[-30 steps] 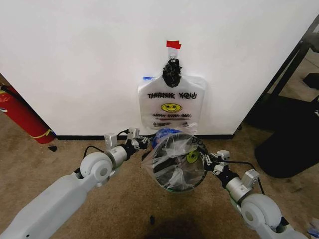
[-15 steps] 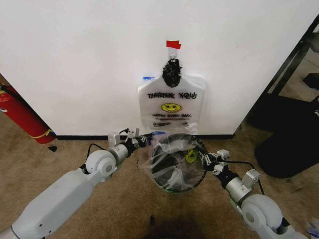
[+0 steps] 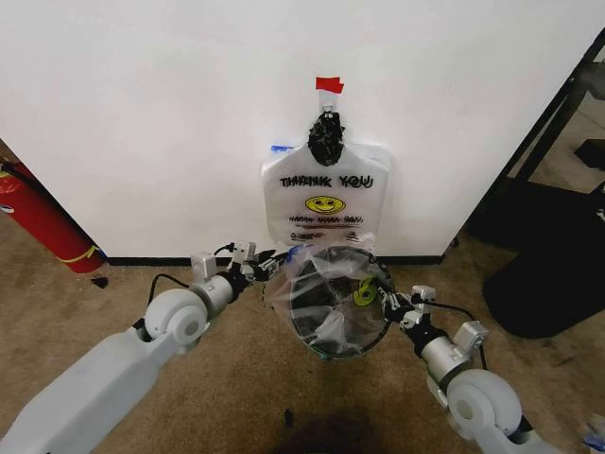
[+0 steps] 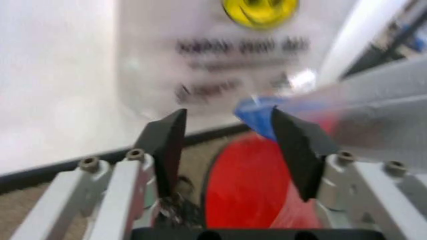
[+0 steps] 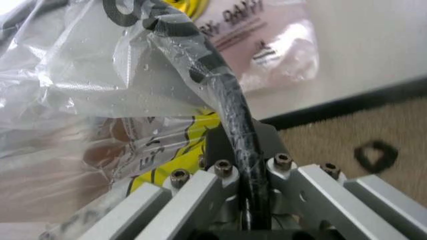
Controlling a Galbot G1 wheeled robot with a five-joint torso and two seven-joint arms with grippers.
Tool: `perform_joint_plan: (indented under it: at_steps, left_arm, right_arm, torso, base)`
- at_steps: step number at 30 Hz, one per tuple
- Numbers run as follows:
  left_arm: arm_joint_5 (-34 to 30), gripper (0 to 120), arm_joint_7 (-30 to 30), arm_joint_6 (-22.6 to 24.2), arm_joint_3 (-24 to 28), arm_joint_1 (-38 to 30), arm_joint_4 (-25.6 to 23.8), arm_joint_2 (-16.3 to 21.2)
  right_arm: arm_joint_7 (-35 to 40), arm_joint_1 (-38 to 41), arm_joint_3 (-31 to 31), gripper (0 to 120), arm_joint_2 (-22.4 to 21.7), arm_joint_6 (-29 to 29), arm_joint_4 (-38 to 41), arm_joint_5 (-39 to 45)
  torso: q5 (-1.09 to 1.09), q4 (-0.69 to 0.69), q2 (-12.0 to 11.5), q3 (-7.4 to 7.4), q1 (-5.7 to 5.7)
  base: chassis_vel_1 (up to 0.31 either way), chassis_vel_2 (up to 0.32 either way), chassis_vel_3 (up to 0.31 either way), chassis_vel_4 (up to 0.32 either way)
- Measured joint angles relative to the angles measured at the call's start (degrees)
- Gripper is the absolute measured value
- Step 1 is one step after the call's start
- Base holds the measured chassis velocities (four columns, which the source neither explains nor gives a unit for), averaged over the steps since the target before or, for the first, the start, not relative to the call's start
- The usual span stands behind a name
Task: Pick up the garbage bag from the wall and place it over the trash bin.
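Plastic this thin weighs almost nothing and has no stiffness: the garbage bag [image 3: 326,293] sits in the lower middle of the head view, draped over the mouth of the trash bin [image 3: 331,348], and it looks crinkly, slippery and easy to tear. By my judgement the best hold is a pinch on the hem or a handle loop, pulled outward and down over the rim, never on the loose middle.

At the lower right of the frame the right gripper [image 3: 382,298] is clamped tight on a fold of the bag together with the bin's black rim; the right wrist view shows the plastic and rim running between its fingers [image 5: 223,140]. At the left of the bin the left gripper [image 3: 265,265] has its jaws spread apart, with a blue patch just at one fingertip [image 4: 297,142] but nothing pinched.

The bag's mouth faces up toward the camera, stretched roughly round over the opening, and its length hangs down inside the bin. A like bag [image 3: 324,203] hangs flat on the wall [image 3: 142,113] above, long axis vertical.
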Motion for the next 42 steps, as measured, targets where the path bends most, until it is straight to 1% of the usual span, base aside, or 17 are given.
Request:
perform_joint_plan:
  at_steps: [2, 4, 5, 6, 7, 8, 9, 11, 12, 14, 18, 22, 28, 31, 37, 39, 42]
  left_arm:
    - [-0.02, 67, -3.14, -2.08, -1.99, 1.86, -1.44, -0.27]
    - [-1.20, 73, -7.19, -6.59, -3.23, 3.68, -2.47, -1.22]
    - [-3.36, 79, -9.34, -11.02, -3.58, 4.91, -2.84, -2.26]
    - [-3.36, 79, -9.34, -11.02, -3.58, 4.91, -2.84, -2.26]
    - [-5.41, 84, -10.10, -14.44, -3.63, 5.75, -2.98, -3.13]
    - [-7.03, 87, -10.39, -16.52, -3.63, 6.33, -3.11, -3.89]
    - [-9.31, 91, -10.51, -18.80, -3.64, 7.47, -3.58, -4.80]
    - [-11.79, 98, -10.20, -20.67, -3.95, 11.08, -5.25, -5.75]
    - [-11.79, 98, -10.20, -20.67, -3.95, 11.08, -5.25, -5.75]
    - [-11.98, 100, -9.29, -21.23, -4.13, 15.69, -7.07, -6.19]
    - [-7.99, 100, -6.01, -21.30, -3.05, 23.00, -9.24, -6.42]
    - [-6.47, 100, -3.78, -20.94, -2.08, 24.42, -9.25, -6.14]
    - [-6.88, 100, -0.13, -19.17, 1.23, 23.87, -8.63, -4.70]
    - [-5.39, 100, 2.03, -18.05, 3.62, 22.72, -7.46, -4.75]
    - [-3.02, 97, 2.73, -16.63, 6.33, 20.00, -5.98, -5.64]
    - [-0.79, 95, 3.18, -16.62, 7.54, 19.11, -4.77, -5.71]
    - [-0.21, 95, 3.28, -16.62, 8.09, 18.81, -4.39, -5.75]
  right_arm:
    - [2.95, -0.02, 0.23, 0, 1.46, -1.26, 0.65, 2.87]
    - [6.80, 0.03, 0.80, 0, 3.31, -2.49, 1.18, 5.74]
    - [9.83, 0.08, 1.41, 0, 4.60, -3.15, 1.50, 7.69]
    - [9.83, 0.08, 1.41, 0, 4.60, -3.15, 1.50, 7.69]
    - [12.52, 0.08, 2.11, 0, 5.76, -3.68, 1.76, 9.51]
    - [14.49, 0.04, 2.91, 0, 6.79, -4.02, 1.92, 10.84]
    - [17.17, 0.02, 4.30, 0, 8.49, -4.57, 2.06, 12.62]
    - [21.15, 0.67, 6.53, 0, 11.27, -5.79, 2.11, 15.52]
    - [21.15, 0.67, 6.53, 0, 11.27, -5.79, 2.11, 15.52]
    - [23.73, 1.54, 8.16, 0, 13.67, -6.73, 2.14, 17.62]
    - [25.82, 2.62, 9.78, 0, 16.03, -7.21, 2.55, 20.79]
    - [26.91, 3.03, 10.02, 0, 15.93, -7.28, 2.93, 22.09]
    - [27.83, 3.04, 11.09, 0, 14.50, -8.94, 3.51, 24.80]
    - [27.88, 2.77, 11.08, 0, 13.61, -9.30, 3.78, 24.84]
    - [27.70, 2.57, 11.05, 0, 13.09, -9.60, 4.03, 24.38]
    - [27.64, 2.90, 11.05, 0, 13.21, -9.71, 4.21, 24.41]
    - [27.63, 3.16, 11.05, 0, 13.28, -9.83, 4.37, 24.42]
  torso:
    - [0.00, 0.02, 0.00, 0.00, 0.00]
    - [0.01, 0.02, 0.00, 0.00, 0.00]
    - [0.01, 0.02, 0.00, 0.00, 0.00]
    - [0.01, 0.02, 0.00, 0.00, 0.00]
    - [0.00, 0.02, 0.00, 0.00, 0.00]
    - [-0.01, 0.02, 0.00, 0.00, 0.00]
    - [0.00, -0.03, 0.00, 0.00, 0.00]
    - [0.00, -0.04, 0.00, 0.00, 0.00]
    - [0.00, -0.04, 0.00, 0.00, 0.00]
    - [0.01, 0.02, 0.00, 0.00, 0.00]
    - [0.01, 0.04, 0.00, -0.01, -0.01]
    - [0.01, 0.01, 0.00, -0.01, -0.01]
    - [0.01, 0.00, 0.00, -0.01, -0.01]
    - [0.01, 0.00, 0.00, 0.00, -0.01]
    - [0.01, 0.00, 0.00, 0.00, 0.00]
    - [0.01, 0.00, 0.00, 0.00, 0.00]
    - [0.01, 0.02, 0.00, 0.00, 0.00]
  base:
    - [0.000, 0.000, 0.000, 0.000]
    - [0.000, 0.000, 0.000, 0.000]
    - [0.000, 0.000, 0.000, 0.000]
    - [0.000, 0.000, 0.000, 0.000]
    - [0.000, 0.000, 0.000, 0.000]
    - [0.000, 0.000, 0.000, 0.000]
    - [0.000, 0.000, 0.000, 0.000]
    - [0.000, 0.000, 0.000, 0.000]
    - [0.000, 0.000, 0.000, 0.000]
    - [0.000, 0.000, 0.000, 0.000]
    - [0.000, 0.000, 0.000, 0.000]
    - [0.000, 0.000, 0.000, 0.000]
    - [0.000, 0.000, 0.000, 0.000]
    - [0.000, 0.000, 0.000, 0.000]
    - [0.000, 0.000, 0.000, 0.000]
    - [0.000, 0.000, 0.000, 0.000]
    - [0.000, 0.000, 0.000, 0.000]
